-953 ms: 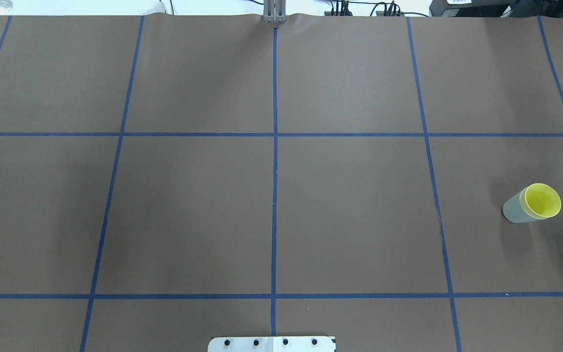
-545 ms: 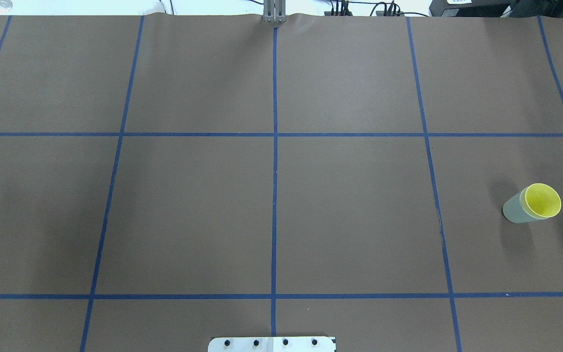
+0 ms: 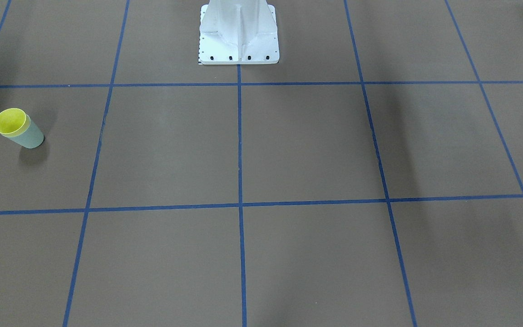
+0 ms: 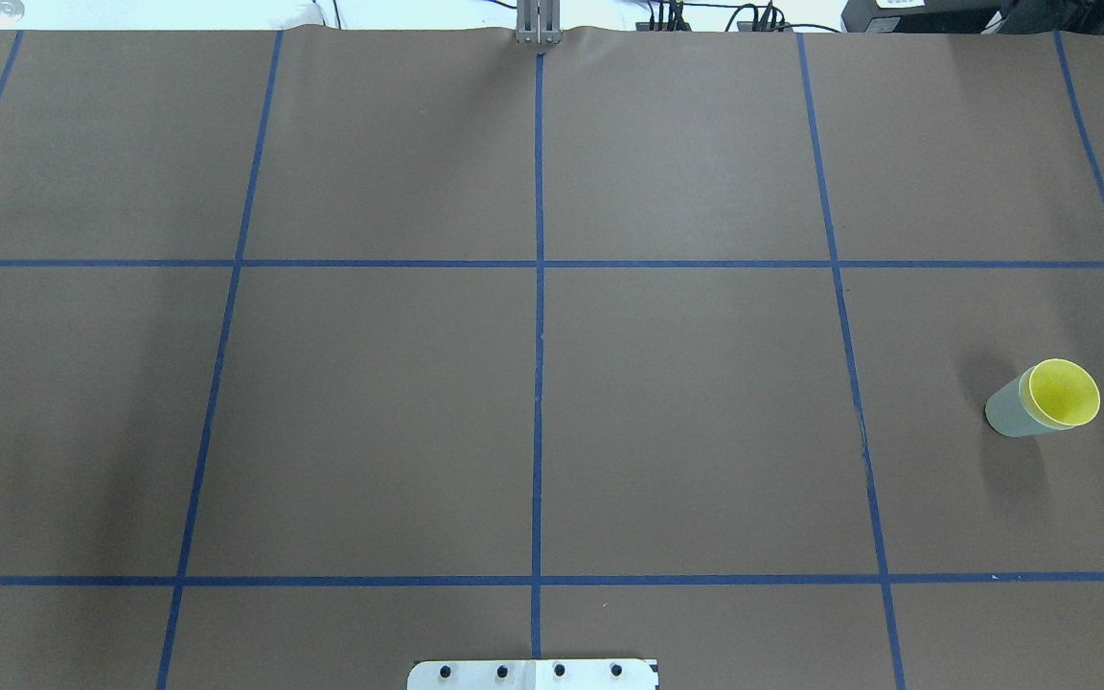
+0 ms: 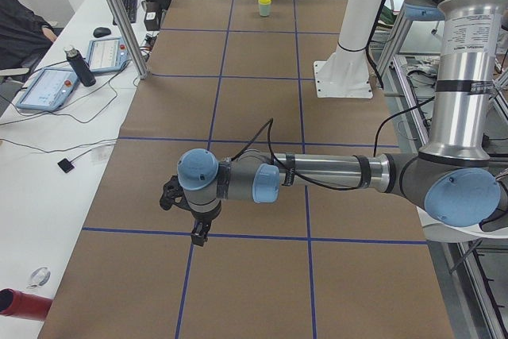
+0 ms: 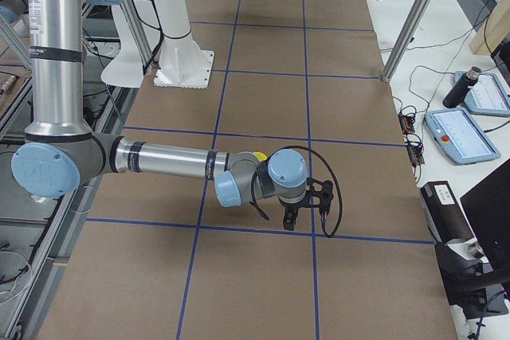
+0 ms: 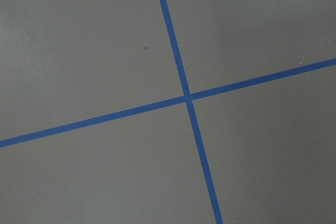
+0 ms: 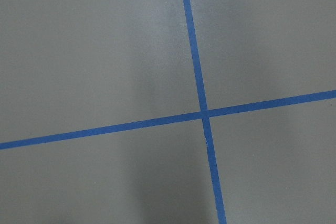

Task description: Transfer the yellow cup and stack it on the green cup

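The yellow cup [image 4: 1062, 391] sits nested inside the green cup [image 4: 1007, 414], and the pair stands upright at the table's right side. In the front-facing view the yellow cup [image 3: 10, 121] in the green cup [image 3: 31, 137] is at the left edge. No gripper touches them. My left gripper [image 5: 197, 236] shows only in the exterior left view, high over a blue tape line at the table's left end. My right gripper [image 6: 288, 222] shows only in the exterior right view, near the cups, with a bit of the yellow cup [image 6: 259, 156] behind the arm. Both are open. Both wrist views show only bare table and tape.
The white robot pedestal [image 3: 239, 32] stands at the table's robot-side edge. Blue tape lines [image 4: 539, 383] divide the brown cover into squares. A side bench holds tablets [image 5: 49, 87] and a bottle [image 5: 79, 65], beside an aluminium post [image 5: 119, 13]. A person sits at the far left.
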You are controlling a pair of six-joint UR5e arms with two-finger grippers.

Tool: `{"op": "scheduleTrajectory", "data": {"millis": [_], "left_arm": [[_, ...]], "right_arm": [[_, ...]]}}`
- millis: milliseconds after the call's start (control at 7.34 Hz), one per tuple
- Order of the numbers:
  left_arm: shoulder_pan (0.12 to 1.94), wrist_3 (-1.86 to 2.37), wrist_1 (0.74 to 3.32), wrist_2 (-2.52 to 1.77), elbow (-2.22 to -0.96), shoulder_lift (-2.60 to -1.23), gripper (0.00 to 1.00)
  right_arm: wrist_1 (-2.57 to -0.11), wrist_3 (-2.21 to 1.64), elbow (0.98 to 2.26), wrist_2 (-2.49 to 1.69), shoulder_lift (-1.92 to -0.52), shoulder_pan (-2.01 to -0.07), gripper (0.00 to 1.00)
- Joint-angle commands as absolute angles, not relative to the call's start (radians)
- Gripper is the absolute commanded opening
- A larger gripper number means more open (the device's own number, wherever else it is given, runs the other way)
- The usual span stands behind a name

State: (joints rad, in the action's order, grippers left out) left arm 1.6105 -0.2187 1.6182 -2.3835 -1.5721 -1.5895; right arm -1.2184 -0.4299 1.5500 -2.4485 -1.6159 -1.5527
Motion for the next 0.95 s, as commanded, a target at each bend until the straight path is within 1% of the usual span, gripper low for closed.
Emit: {"op": "scheduleTrajectory", "data": {"millis": [0,136,272,409,681,817], "left_arm": [[1.611,-0.218,1.618,-2.382,-1.604,-1.563,1.0],[1.611,-0.218,1.617,-2.382,-1.605,-1.562,1.0],[1.611,-0.218,1.618,-2.382,-1.606,-1.56,1.0],[1.611,-0.219,1.617,-2.381,-1.615,-1.551,1.0],[1.612,-0.219,1.617,-2.379,-1.628,-1.546,1.0],[1.611,-0.219,1.617,-2.378,-1.628,-1.548,1.0]], "right_arm": [[-1.373,-0.428,1.565,-2.444,-1.547,-1.587,1.0],[-1.428,-0.42,1.58,-2.442,-1.53,-1.588,1.0],[-1.428,-0.411,1.582,-2.436,-1.529,-1.565,1.0],[-1.433,-0.326,1.58,-2.398,-1.537,-1.557,1.0],[-1.564,-0.151,1.594,-2.37,-1.534,-1.578,1.0],[-1.575,-0.129,1.609,-2.347,-1.545,-1.586,1.0]]}}
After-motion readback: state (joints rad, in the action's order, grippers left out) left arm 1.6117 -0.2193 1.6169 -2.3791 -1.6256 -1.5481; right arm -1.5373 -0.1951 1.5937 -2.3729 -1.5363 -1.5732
